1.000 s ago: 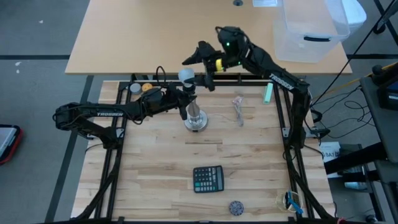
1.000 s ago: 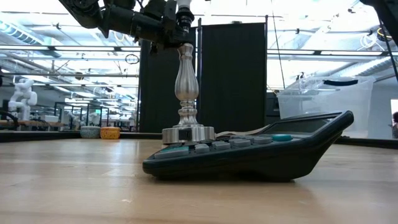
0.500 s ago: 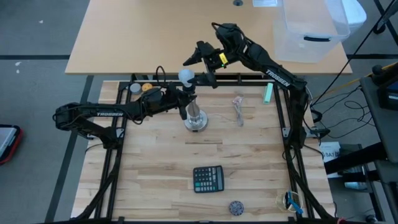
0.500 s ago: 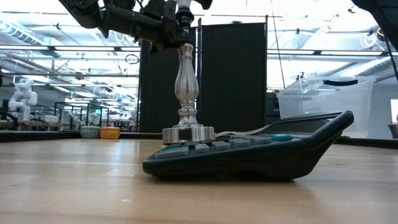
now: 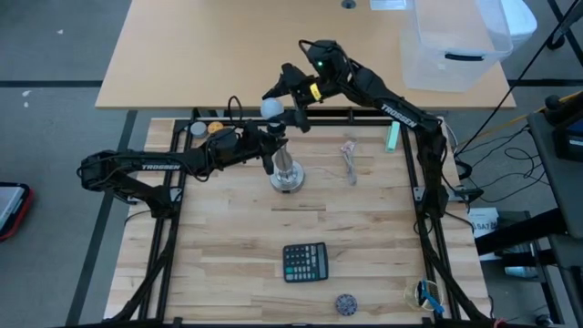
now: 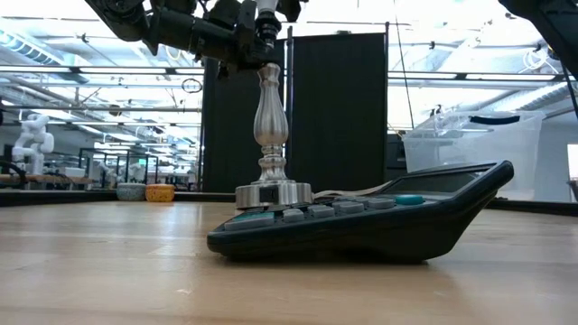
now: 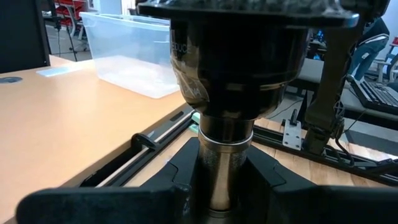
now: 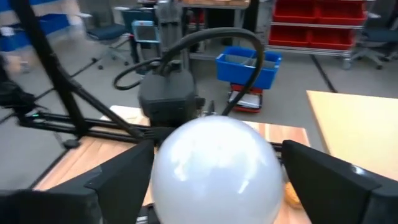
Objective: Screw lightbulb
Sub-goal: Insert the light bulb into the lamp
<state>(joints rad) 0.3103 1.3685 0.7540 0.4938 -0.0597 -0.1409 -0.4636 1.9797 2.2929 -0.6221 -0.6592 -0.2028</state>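
Observation:
The frosted white lightbulb (image 5: 271, 109) sits with its base in the dark socket (image 7: 230, 68) on top of the silver stand (image 5: 285, 173). The stand is upright, its round base on the wooden table. My left gripper (image 5: 271, 146) reaches in from the table's left and is shut on the stand just below the socket. My right gripper (image 5: 284, 102) comes from the far right, open. Its fingers (image 8: 118, 177) stand close on either side of the bulb (image 8: 214, 168). My left gripper pinches the stand's silver neck (image 7: 225, 158) right under the dark socket between its two fingers. The fingers come in about level from the table's left and lie across the neck. The stand stays upright with its base on the table. My right gripper's fingers flank the bulb's globe; whether they touch it I cannot tell.
A black calculator (image 5: 305, 262) lies toward the near edge, with a small round object (image 5: 344, 302) in front of it. A bundled cord and a green item (image 5: 392, 137) lie at the far right. A clear plastic bin (image 5: 455, 41) stands on the far tabletop.
My right gripper has moved toward the table's left and a little down, closing in on the lightbulb, so that its fingers now straddle the globe. The bulb and stand have not moved.

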